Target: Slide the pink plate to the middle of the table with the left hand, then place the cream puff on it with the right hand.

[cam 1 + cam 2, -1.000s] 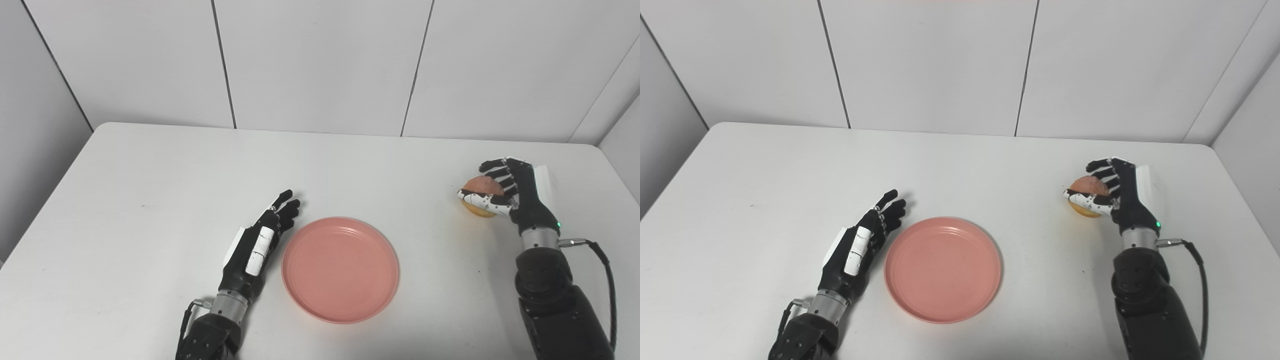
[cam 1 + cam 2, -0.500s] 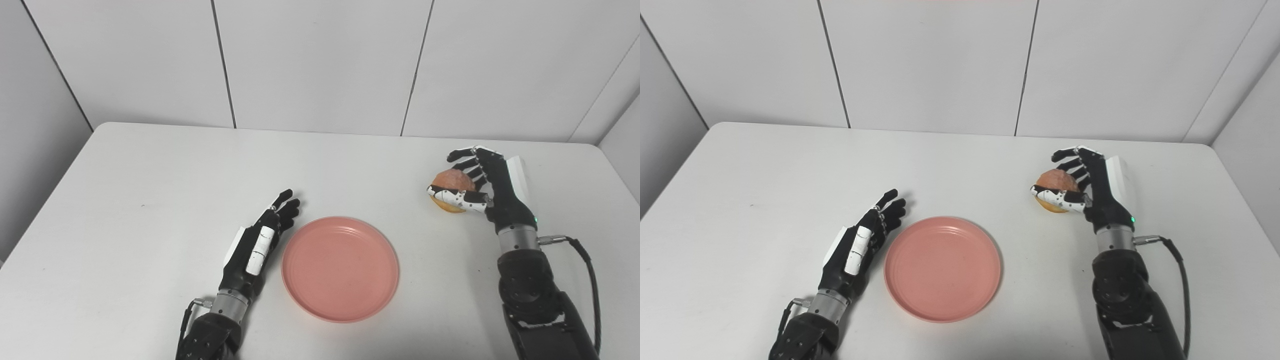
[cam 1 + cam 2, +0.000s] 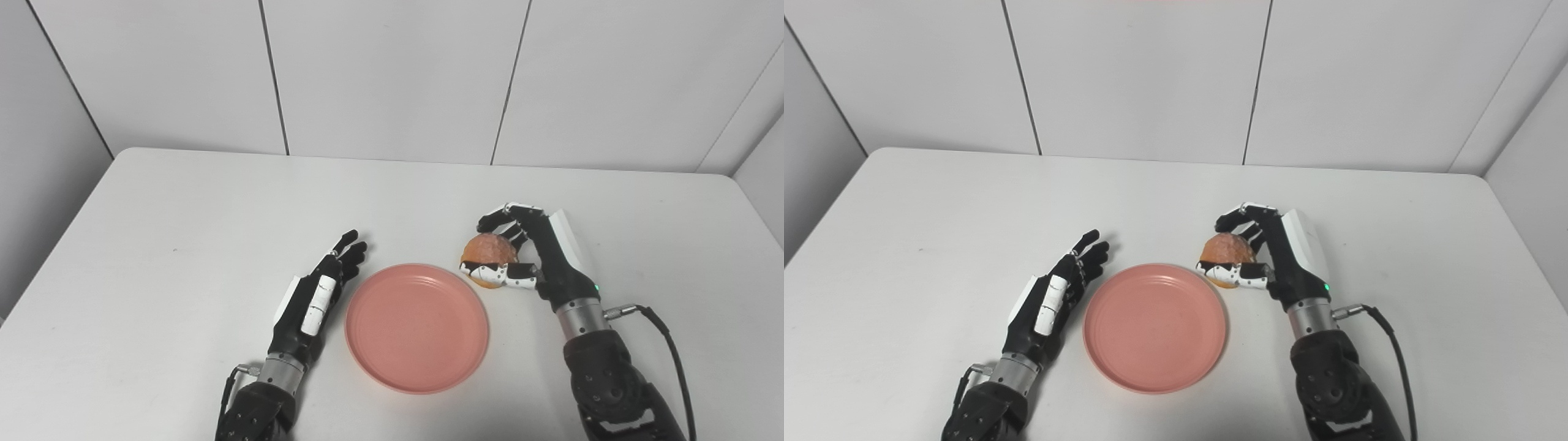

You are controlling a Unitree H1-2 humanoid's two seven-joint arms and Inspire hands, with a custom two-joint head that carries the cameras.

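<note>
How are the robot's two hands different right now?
The right hand is curled around the cream puff, while the left hand holds nothing, fingers straight. The right hand sits at the pink plate's far right edge; the left lies beside its left rim. Both are black and white.

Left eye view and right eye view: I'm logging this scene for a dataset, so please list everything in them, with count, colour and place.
pink plate: one, pink, empty, near the table's front middle, between the two hands.
cream puff: one, golden brown, held just beyond the plate's right rim, not yet on the plate.
table: one, white, filling the lower part of both views.
wall panels: white, with dark seams, behind the table.
left hand: one, black and white, fingers straight, holding nothing, just left of the plate.
right hand: one, black and white, fingers closed around the cream puff.
</note>
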